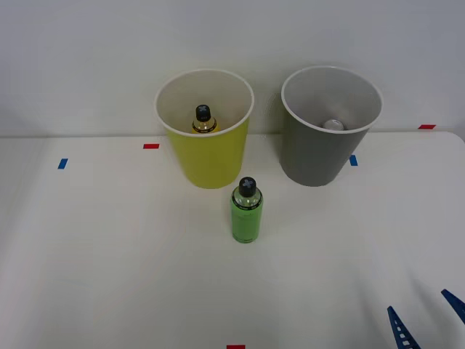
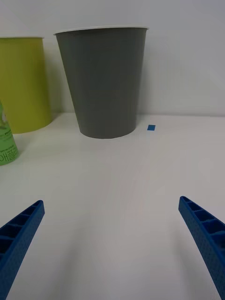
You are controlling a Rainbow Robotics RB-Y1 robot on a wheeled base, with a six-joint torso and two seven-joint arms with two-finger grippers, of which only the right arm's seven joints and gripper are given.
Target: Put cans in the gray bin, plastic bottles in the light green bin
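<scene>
A bright green plastic bottle (image 1: 247,212) with a black cap stands upright on the white table, just in front of the two bins; its edge (image 2: 5,143) also shows in the right wrist view. The light green bin (image 1: 205,138) (image 2: 23,84) holds an amber-yellow bottle (image 1: 203,121). To its right, the gray bin (image 1: 327,134) (image 2: 104,82) holds a silvery can (image 1: 333,125), only its pale top visible. My right gripper (image 1: 427,316) (image 2: 110,239) is open and empty at the front right of the table, well away from the green bottle.
Small red tape marks (image 1: 151,146) and blue tape marks (image 1: 62,163) (image 2: 151,127) lie on the white table (image 1: 109,254). A pale wall stands right behind the bins.
</scene>
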